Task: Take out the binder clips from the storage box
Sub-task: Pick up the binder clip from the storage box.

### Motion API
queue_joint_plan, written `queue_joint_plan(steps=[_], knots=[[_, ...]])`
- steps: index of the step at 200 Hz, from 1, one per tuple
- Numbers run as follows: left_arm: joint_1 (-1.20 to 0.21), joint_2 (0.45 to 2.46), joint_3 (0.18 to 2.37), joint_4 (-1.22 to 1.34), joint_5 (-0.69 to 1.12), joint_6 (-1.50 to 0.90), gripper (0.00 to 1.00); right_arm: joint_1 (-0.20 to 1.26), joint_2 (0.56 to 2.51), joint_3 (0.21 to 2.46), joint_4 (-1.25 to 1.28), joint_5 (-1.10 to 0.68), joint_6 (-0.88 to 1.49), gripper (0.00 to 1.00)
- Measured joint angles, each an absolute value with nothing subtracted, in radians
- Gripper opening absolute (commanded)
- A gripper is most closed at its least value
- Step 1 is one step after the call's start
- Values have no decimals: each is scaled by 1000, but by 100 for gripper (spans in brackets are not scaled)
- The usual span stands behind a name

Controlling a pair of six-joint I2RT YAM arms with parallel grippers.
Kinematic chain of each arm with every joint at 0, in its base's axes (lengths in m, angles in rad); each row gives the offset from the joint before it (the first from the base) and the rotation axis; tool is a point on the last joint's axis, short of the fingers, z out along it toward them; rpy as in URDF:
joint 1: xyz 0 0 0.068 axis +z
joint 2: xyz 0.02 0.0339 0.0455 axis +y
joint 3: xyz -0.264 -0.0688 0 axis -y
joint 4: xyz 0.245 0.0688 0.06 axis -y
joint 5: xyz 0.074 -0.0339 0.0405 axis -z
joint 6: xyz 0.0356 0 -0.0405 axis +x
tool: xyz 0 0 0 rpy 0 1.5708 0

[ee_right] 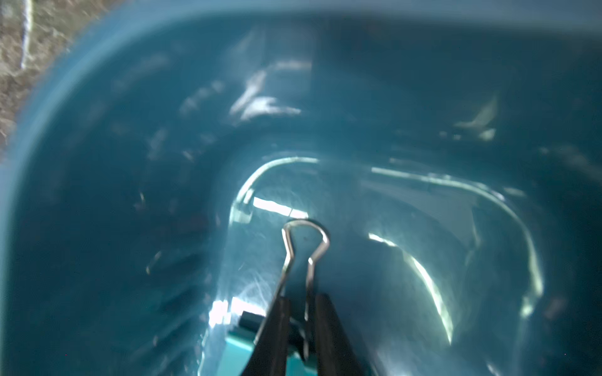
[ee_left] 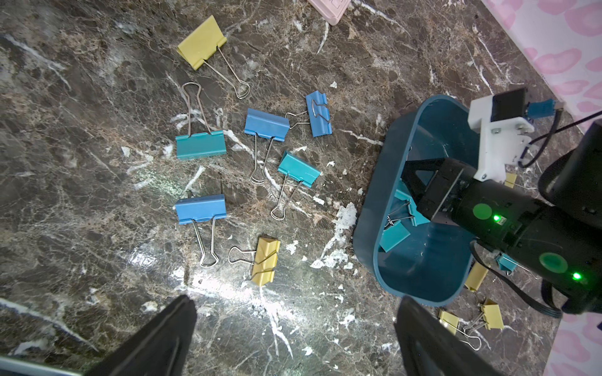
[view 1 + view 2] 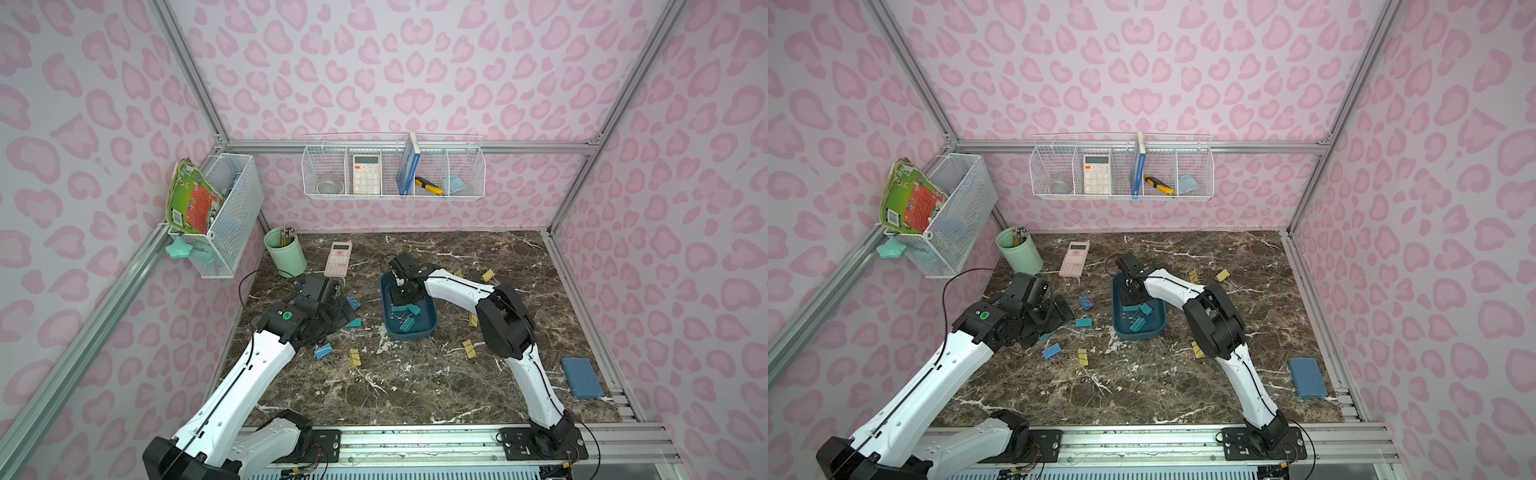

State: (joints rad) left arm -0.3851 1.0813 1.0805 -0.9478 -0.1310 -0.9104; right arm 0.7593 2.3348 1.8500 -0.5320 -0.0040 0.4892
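The dark teal storage box [image 3: 409, 336] [image 3: 1138, 334] stands mid-table, and teal binder clips [image 3: 409, 309] [image 3: 1137, 325] lie in its near half. My right gripper [image 3: 402, 297] [image 1: 301, 298] reaches down into the box [image 1: 130, 162]. Its fingers are closing on the silver wire handle [image 1: 304, 234] of a teal binder clip [image 1: 241, 348]. My left gripper [image 2: 297, 301] [image 3: 345, 307] hangs wide open over bare table left of the box [image 2: 365, 234], holding nothing. Several blue, teal and yellow binder clips [image 2: 200, 210] lie on the marble beyond its fingers.
More yellow clips [image 3: 468, 348] [image 3: 488, 275] lie right of the box, half hidden by the right arm. A pink calculator [image 3: 338, 258] and a green pencil cup [image 3: 284, 251] sit at the back left. A blue-grey case [image 3: 582, 378] lies front right. White wire baskets [image 3: 392, 170] hang on the walls.
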Motion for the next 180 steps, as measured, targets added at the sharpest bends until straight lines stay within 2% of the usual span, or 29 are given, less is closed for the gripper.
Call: queue_joint_plan(steps=[9,57,105,134,180], knots=[[-385,1081,1080,-950,-132,-910,99,761,2341,1858,-531,0,485,0],[-385,1074,1075,-957,-131,-910,99,765,2303,1855,-576,21,493,0],[-385,1105,1073,-931,-107,-900,99,724,2096,1822,-591,76,500,0],[-385,1164,1087,-893,-68,-886,99,679,1934,1680,-573,111,521,0],[-389,1293,1145,-822,-3,-862,99,599,1614,1308,-556,153,561,0]])
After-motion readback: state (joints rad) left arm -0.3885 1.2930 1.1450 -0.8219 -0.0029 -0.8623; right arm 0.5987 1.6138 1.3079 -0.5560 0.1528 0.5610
